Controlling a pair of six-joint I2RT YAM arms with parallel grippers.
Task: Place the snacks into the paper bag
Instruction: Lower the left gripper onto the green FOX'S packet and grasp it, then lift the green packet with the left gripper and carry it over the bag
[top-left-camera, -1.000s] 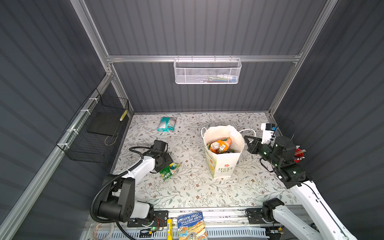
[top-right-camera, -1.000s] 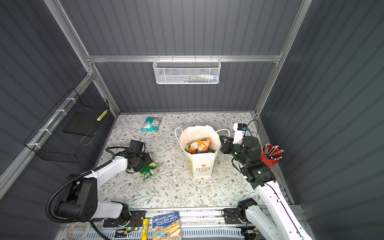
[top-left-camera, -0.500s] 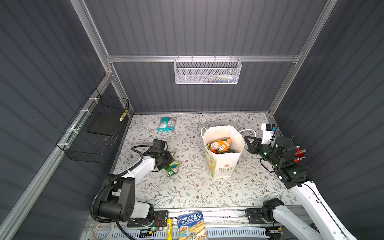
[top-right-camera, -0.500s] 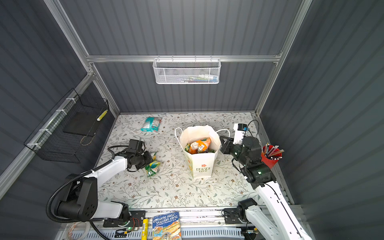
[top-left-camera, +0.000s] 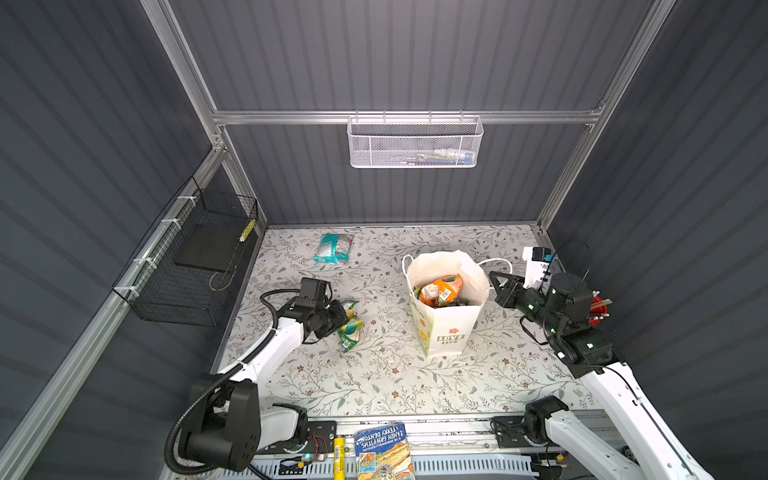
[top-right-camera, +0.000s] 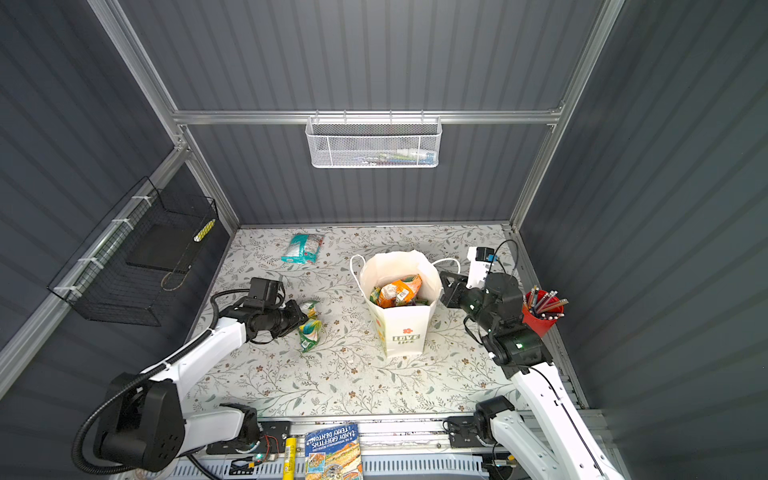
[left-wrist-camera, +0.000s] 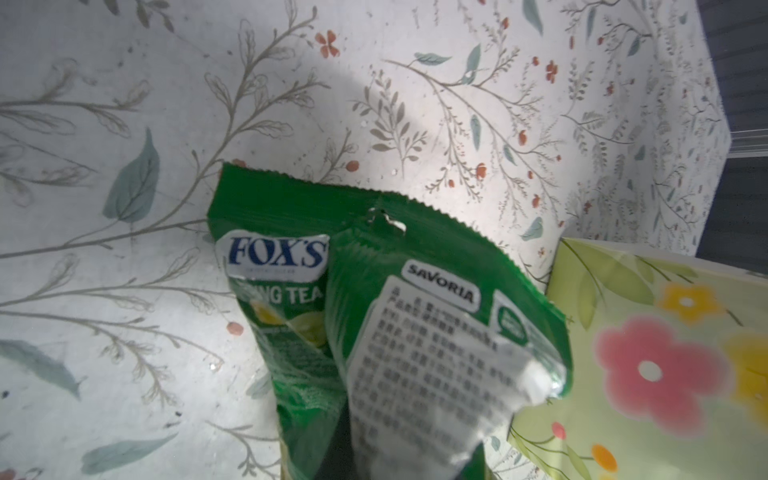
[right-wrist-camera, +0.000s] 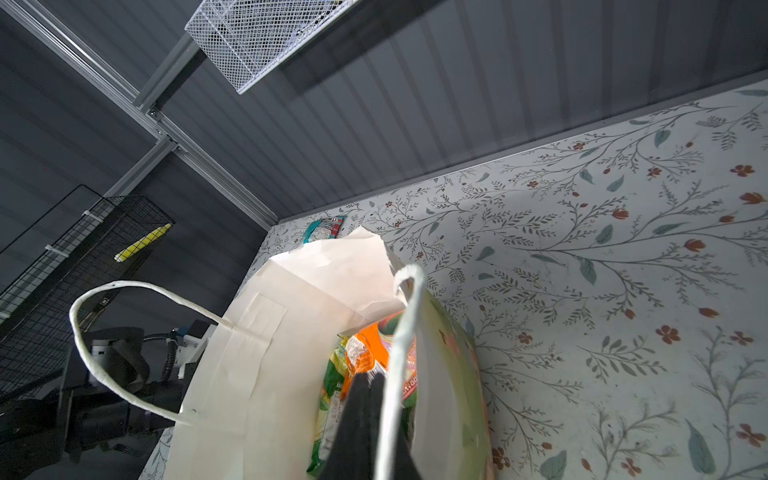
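Green packet (top-left-camera: 351, 326) (left-wrist-camera: 374, 311): stands on edge, folded, over the table (top-left-camera: 374, 374), well left of the bag (top-left-camera: 446, 332). Its middle is pinched between the narrowed fingers of the left gripper (top-left-camera: 337, 319). A second ago it lay flat, with those fingers wide. Right gripper (top-left-camera: 496, 286): fingers pressed together at the bag's rim, unchanged. Whether they grip paper cannot be told.

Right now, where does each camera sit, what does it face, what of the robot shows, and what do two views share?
Both top views: high in front, looking down on the floral table; left arm, right arm show.
Left wrist: low, facing the green FOX'S packet and paper bag; no robot part clear.
Right wrist: at the bag's rim, looking in; shut right gripper shows.
Shared: both wrists see the bag.
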